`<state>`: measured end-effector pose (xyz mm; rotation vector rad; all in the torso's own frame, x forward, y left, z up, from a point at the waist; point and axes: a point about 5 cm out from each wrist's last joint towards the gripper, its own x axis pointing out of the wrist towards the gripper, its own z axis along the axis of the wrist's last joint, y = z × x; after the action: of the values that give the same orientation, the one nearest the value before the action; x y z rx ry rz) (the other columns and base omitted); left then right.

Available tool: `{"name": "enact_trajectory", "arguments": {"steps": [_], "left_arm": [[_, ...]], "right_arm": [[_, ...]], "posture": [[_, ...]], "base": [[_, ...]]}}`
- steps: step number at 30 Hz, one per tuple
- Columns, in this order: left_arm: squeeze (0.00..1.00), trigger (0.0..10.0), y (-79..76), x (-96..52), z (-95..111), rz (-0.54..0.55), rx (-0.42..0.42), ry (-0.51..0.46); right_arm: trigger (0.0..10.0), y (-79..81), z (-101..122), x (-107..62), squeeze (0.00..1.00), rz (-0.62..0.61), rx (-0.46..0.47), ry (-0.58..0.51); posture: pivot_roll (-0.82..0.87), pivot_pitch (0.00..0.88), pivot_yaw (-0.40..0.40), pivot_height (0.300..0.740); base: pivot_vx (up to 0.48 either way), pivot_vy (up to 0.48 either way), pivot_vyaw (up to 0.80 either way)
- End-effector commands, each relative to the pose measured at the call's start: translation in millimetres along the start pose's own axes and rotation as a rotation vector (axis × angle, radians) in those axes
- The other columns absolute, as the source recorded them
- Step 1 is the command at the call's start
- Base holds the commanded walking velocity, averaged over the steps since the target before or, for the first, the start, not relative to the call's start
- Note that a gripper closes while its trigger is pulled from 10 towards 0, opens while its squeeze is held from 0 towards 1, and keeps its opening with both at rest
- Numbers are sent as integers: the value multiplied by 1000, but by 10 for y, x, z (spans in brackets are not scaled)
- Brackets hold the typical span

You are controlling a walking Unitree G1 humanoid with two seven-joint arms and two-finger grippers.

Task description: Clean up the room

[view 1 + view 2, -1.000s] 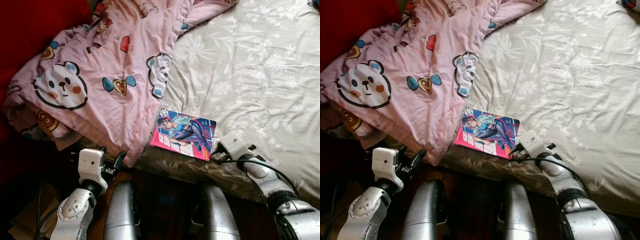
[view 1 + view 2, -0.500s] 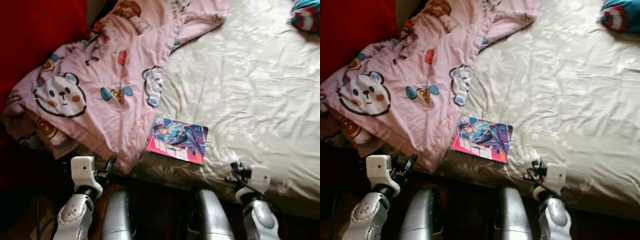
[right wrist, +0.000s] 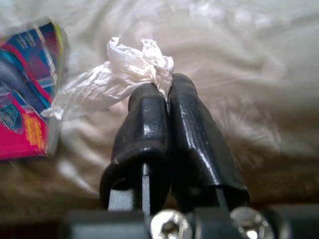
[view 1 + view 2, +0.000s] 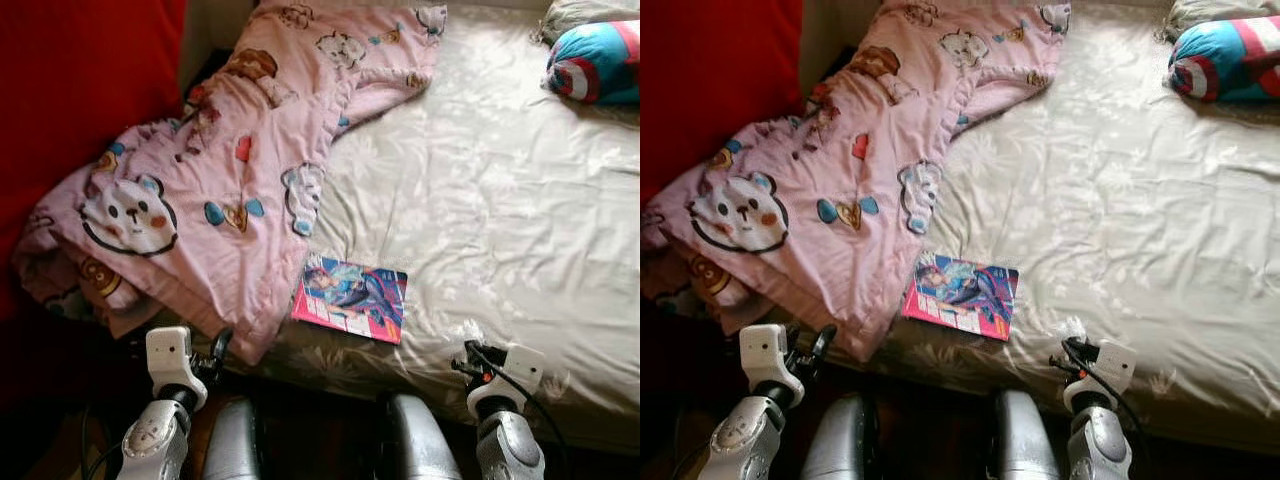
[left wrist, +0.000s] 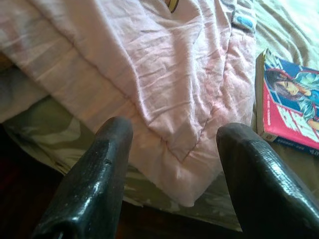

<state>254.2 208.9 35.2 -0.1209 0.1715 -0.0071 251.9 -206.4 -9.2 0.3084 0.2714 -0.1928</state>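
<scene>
A colourful comic book [image 4: 350, 297] lies flat near the front edge of the bed [image 4: 500, 200], beside the corner of a pink bear-print blanket [image 4: 220, 170]. My right gripper [image 3: 167, 89] is shut on a crumpled scrap of white plastic [image 3: 124, 69], held just over the bed's front edge to the right of the book. My left gripper [image 5: 174, 132] stands open and holds nothing, low in front of the blanket's hanging corner [image 5: 184, 149]. The book's spine [image 5: 294, 114] lies just beyond that corner.
A blue, red and white pillow [image 4: 595, 62] rests at the bed's far right. A red surface [image 4: 80, 80] rises along the left side. The cream floral sheet is bare across the middle and right. Dark floor lies below the bed edge.
The camera has tilted up, bringing the pillow into view. My right arm has drawn back from beside the book toward the bed's front edge. The left arm has hardly moved.
</scene>
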Motion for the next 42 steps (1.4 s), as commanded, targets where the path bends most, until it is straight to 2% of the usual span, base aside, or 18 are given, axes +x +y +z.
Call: {"name": "enact_trajectory", "arguments": {"steps": [1, 5, 8, 15, 17, 20, 24, 31, 36, 42], "left_arm": [[0, 10000, 63, -46, -129, 29, -23, 43], [0, 10000, 88, -59, -258, 40, -36, 99], [0, 10000, 143, -118, -529, 59, -46, 228], [0, 10000, 179, -230, -773, 81, -38, 361], [0, 10000, 161, -280, -891, 79, -32, 440], [0, 10000, 152, -294, -928, 75, -27, 466], [0, 10000, 148, -382, -1067, 98, -12, 559], [0, 10000, 157, -427, -1120, 102, -8, 588], [0, 10000, 381, -628, -1194, 147, -9, 645], [0, 10000, 428, -707, -1234, 161, -4, 674]], "right_arm": [[10000, -79, -134, -54, 0, -25, -2, 71], [10000, -107, -253, -92, 0, -35, -19, 144], [10000, -180, -457, -194, 0, -70, -62, 273], [10000, -222, -576, -268, 0, -83, -101, 355], [10000, -261, -620, -300, 0, -102, -114, 392], [10000, -280, -635, -312, 0, -112, -127, 408], [10000, -299, -695, -358, 0, -116, -152, 452], [10000, -237, -759, -387, 0, -81, -149, 482], [10000, -358, -863, -528, 0, -89, -176, 550], [10000, -448, -844, -555, 0, -89, -209, 548]], "posture": [[65, 132, -23, 640], [64, 111, -25, 650], [66, 81, -22, 670], [62, 56, -22, 695], [69, 71, -26, 710], [70, 84, -29, 720], [67, 117, -36, 740], [61, 140, -33, 740], [72, 169, -34, 740], [69, 173, -32, 740]], "base": [[0, 0, 0], [0, 0, 0], [0, 0, 0], [0, 0, 0], [0, 0, 0], [0, 0, 0], [0, 0, 0], [0, 0, 0], [0, 0, 0], [0, 0, 400]]}}
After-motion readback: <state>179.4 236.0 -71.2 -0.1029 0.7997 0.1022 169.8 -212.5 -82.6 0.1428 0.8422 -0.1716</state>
